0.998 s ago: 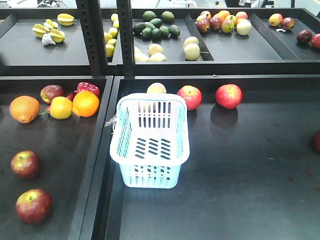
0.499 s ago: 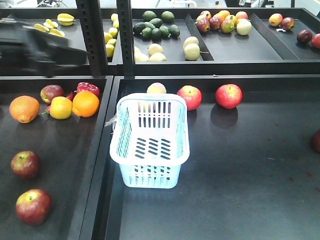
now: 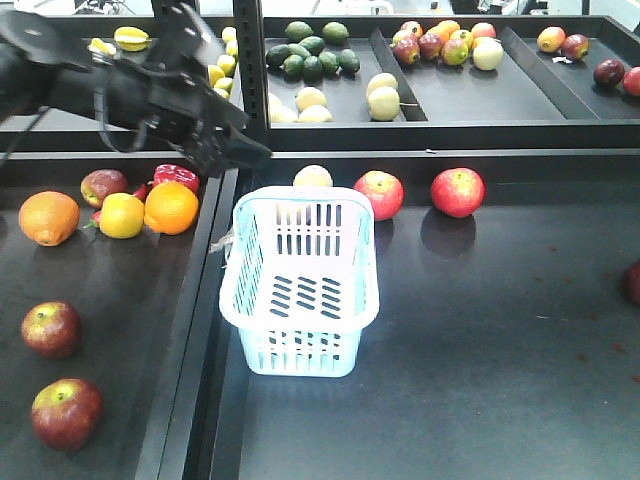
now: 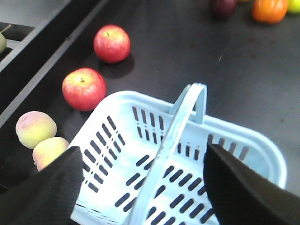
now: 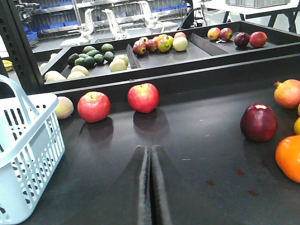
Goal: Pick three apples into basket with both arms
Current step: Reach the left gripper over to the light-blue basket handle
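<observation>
The pale blue basket (image 3: 300, 300) stands empty in the middle of the dark shelf. Three dark red, yellow-streaked apples lie to its left: one (image 3: 50, 328), another (image 3: 65, 412) nearer me, a third (image 3: 103, 185) by the oranges. My left gripper (image 3: 250, 155) hovers over the basket's back left corner. In the left wrist view the gripper (image 4: 147, 187) is open and empty, its fingers either side of the basket's hoop handle (image 4: 187, 112). My right gripper (image 5: 146, 152) is shut on nothing, low over the shelf, right of the basket (image 5: 28, 150).
Two bright red apples (image 3: 378, 193) (image 3: 457, 191) and two pale peaches (image 3: 313, 177) sit behind the basket. Oranges (image 3: 170, 207) and a lemon (image 3: 121, 215) lie at the left. A dark red apple (image 5: 258, 122) and an orange (image 5: 288, 157) are to the right gripper's right. Upright posts (image 3: 248, 70) divide the upper trays.
My left arm has swung in from the upper left and now reaches over the basket's back left corner. Fruit and basket have not moved.
</observation>
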{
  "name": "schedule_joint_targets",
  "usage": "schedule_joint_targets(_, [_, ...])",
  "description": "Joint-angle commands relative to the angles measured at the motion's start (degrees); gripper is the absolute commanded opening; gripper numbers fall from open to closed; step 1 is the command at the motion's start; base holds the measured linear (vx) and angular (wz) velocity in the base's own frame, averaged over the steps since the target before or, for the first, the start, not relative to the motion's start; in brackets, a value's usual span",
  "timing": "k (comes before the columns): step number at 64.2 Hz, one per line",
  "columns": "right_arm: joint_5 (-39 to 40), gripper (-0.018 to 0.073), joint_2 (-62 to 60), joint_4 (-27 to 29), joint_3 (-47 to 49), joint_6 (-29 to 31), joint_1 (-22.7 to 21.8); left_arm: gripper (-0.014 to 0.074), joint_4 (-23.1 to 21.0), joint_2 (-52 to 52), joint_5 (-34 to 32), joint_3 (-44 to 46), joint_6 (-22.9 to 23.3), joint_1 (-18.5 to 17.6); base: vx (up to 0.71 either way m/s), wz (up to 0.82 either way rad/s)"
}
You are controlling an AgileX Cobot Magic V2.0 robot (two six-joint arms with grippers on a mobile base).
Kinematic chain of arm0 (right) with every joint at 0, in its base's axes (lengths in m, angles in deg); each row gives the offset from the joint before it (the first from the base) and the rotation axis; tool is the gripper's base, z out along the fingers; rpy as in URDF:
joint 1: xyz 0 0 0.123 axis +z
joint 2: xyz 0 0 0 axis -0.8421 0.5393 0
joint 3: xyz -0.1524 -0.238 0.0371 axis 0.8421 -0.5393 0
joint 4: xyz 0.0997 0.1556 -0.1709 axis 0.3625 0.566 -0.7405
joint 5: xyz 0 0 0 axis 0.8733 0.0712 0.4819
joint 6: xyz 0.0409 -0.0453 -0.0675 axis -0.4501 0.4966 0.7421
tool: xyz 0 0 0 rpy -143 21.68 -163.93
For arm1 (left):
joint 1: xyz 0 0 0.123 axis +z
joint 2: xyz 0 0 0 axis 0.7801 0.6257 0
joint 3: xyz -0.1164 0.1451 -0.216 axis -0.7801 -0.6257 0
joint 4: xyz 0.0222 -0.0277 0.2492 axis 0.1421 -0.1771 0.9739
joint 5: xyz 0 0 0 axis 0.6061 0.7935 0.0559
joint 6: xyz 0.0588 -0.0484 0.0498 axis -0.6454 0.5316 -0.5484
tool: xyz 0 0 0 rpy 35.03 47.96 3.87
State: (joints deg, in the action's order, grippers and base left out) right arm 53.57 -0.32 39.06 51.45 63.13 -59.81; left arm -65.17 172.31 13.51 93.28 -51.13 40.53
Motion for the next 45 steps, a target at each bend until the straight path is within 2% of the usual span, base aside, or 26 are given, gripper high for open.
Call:
schedule_joint_targets(1, [4.3,-0.0001,-0.6,-0.6,-0.9,0.3,-0.3,0.0523,-1.2,-0.7,-0.6,3.6,0.4,-0.8,0.00,0.00])
schedule_joint_targets(45, [4.3,-0.0001,-0.6,-0.6,-0.9,0.3,-0.3,0.0523,2.4,9.2,-3.9,4.4,-0.3,-1.5,0.00,0.00])
